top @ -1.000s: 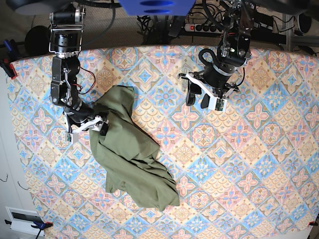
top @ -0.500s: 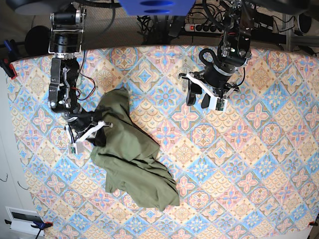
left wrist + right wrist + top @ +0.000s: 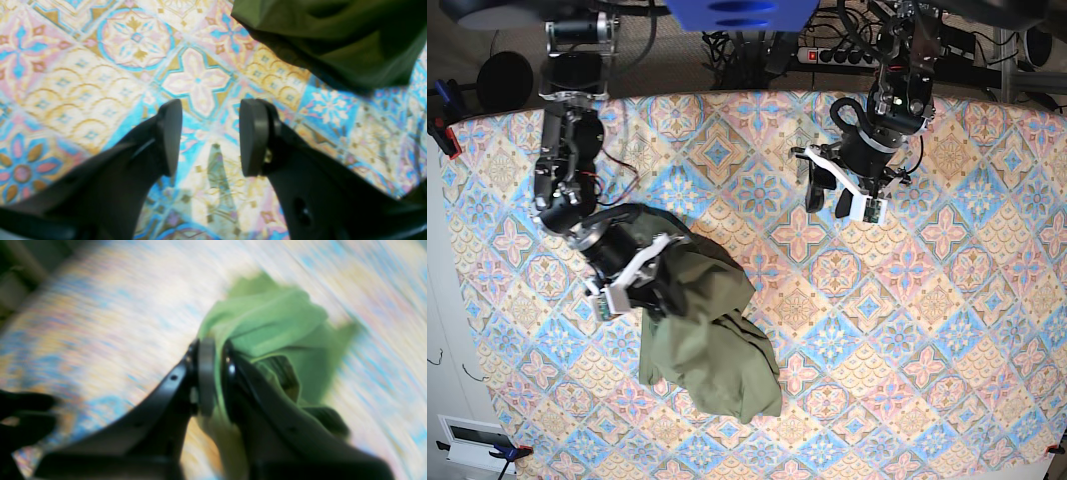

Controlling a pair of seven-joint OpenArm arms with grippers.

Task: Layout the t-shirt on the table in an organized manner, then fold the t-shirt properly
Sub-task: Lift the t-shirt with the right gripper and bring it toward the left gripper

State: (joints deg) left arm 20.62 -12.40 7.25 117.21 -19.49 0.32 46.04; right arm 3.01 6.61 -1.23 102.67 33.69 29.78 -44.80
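Two arms over patterned desk (image 3: 947,300); one garment, olive t-shirt (image 3: 707,335), bunched in a crumpled heap on the base view's left half, lower end trailing toward the near edge. Right claw (image 3: 215,373) clamped on a fold of the shirt: wrist view shows both fingers (image 3: 206,373) pressed together w/ green cloth pinched between them and spilling out beyond. That view is badly motion-blurred; desk pattern smeared to streaks, shirt edges soft, can't tell which part of the shirt (hem, sleeve, collar) is gripped. In base view the right claw (image 3: 652,270) sits at the heap's upper left, fingertips buried in cloth, not separately visible. Shirt's neck and sleeves not distinguishable anywhere; layers overlap and hide each other. Left claw (image 3: 210,136) parted, nothing between the fingers (image 3: 170,133), bare tile pattern visible through the gap. Tips hover above the cloth-covered desk (image 3: 100,83), and a shadow falls below the gap. Corner of shirt (image 3: 333,36) cut off by top edge of left wrist view, well apart from that claw. Base view: left claw (image 3: 832,195) over bare desk, upper middle, well clear of the heap. Arm bases cut off at top of frame.
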